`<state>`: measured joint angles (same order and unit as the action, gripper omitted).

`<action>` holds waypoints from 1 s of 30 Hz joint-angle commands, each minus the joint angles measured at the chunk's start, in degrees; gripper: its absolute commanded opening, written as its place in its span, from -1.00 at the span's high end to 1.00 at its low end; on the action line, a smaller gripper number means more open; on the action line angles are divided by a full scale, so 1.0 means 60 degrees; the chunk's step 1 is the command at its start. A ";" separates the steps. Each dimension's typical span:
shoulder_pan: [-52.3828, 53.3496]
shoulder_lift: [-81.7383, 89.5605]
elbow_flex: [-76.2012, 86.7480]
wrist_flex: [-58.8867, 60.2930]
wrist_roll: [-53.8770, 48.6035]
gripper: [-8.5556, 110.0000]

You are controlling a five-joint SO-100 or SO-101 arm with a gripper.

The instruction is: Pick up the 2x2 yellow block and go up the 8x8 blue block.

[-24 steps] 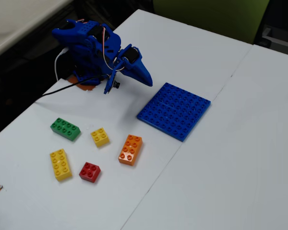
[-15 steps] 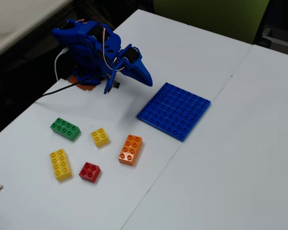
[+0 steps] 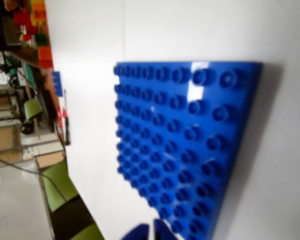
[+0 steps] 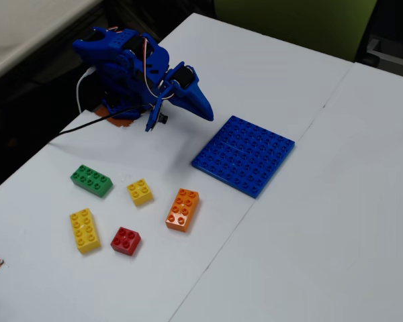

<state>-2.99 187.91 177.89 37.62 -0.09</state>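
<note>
Gripper [image 4: 205, 111] hangs folded near the arm's base, above the table [image 4: 322, 221] just beside the blue plate [image 4: 244, 155], fingers pressed together and holding nothing. Small yellow block [image 4: 140, 191] lies on the table between the green brick [image 4: 91, 180] and orange brick [image 4: 183, 209], well apart from the gripper.

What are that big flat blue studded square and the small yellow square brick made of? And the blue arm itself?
The large flat blue studded plate looks like hard glossy plastic: white glare streaks sit on its studs. The small yellow four-stud brick seems the same moulded plastic, with smooth, evenly coloured faces. The blue robot arm looks like duller plastic, possibly 3D-printed; that cannot be told for sure from here.
</note>
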 commanded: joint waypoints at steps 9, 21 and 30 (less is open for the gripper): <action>-0.0073 0.0396 0.0410 0.0029 -0.0088 0.86; -0.0132 0.0396 0.0410 0.0044 -0.0088 0.86; -0.0103 -0.1172 -0.1802 -0.0747 -0.2183 0.86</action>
<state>-3.96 184.22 173.41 34.54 -10.63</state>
